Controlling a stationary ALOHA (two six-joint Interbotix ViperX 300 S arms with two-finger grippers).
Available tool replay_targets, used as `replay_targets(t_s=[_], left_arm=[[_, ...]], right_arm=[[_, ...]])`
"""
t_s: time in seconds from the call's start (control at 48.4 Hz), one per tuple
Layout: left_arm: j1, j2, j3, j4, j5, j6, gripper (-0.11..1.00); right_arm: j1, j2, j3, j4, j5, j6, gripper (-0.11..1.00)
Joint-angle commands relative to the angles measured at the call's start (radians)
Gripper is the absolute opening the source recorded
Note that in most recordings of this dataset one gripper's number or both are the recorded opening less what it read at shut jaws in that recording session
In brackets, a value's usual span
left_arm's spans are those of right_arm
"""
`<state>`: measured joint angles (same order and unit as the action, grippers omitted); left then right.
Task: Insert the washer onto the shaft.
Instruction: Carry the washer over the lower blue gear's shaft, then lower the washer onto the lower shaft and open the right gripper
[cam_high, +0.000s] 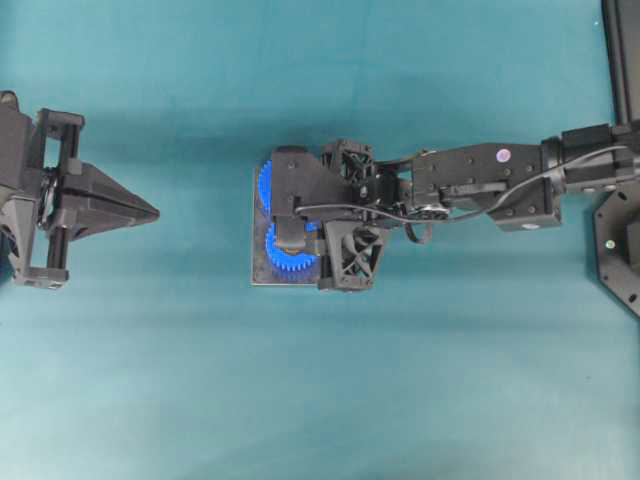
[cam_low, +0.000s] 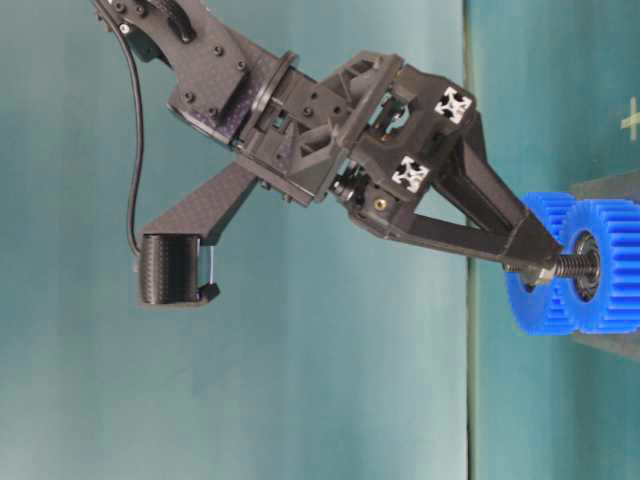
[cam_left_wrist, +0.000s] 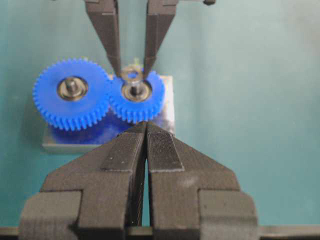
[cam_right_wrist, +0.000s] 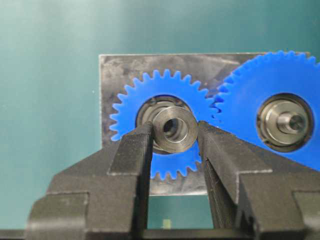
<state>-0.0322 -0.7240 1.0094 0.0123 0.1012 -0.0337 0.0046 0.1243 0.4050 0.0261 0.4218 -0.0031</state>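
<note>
- Washer (cam_right_wrist: 174, 129) sat pinched between the two fingers of the right tool (cam_right_wrist: 175, 145), held over the centre of the small gear (cam_right_wrist: 162, 135).
- In the right wrist view the washer's hole lined up with the bearing in that gear's hub, and the shaft end showed through it.
- From table level the right tool (cam_low: 535, 262) met the threaded shaft (cam_low: 572, 265) that stuck out of the small gear (cam_low: 605, 265); whether the washer was already on the thread I could not tell.
- A big gear (cam_right_wrist: 280, 107) stood just beside the small one, their teeth meshed, with its own shaft (cam_right_wrist: 294, 121) bare at the hub.
- Both gears were mounted on a grey metal plate (cam_right_wrist: 112, 75) that lay on the teal table (cam_high: 320, 400).
- The left tool (cam_high: 150, 213) had its fingers pressed together with nothing between them, and it hung well apart from the plate (cam_high: 258, 275), pointing toward it.
- In the left wrist view the left tool (cam_left_wrist: 146, 127) faced the gears, with the right tool's fingers (cam_left_wrist: 111, 40) reaching in from the far side, pinching the washer (cam_left_wrist: 132, 75).
</note>
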Motion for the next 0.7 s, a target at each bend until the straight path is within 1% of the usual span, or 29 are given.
replay_targets(t_s=[0.0, 0.683], left_arm=[[-0.002, -0.002, -0.023, 0.002, -0.005, -0.002, 0.0], [-0.002, -0.002, -0.02, 0.003, -0.005, -0.003, 0.0]], right_arm=[[0.003, -0.014, -0.026, 0.0, -0.005, -0.009, 0.33], [0.009, 0.028, -0.048, 0.0, 0.02, -0.005, 0.33]])
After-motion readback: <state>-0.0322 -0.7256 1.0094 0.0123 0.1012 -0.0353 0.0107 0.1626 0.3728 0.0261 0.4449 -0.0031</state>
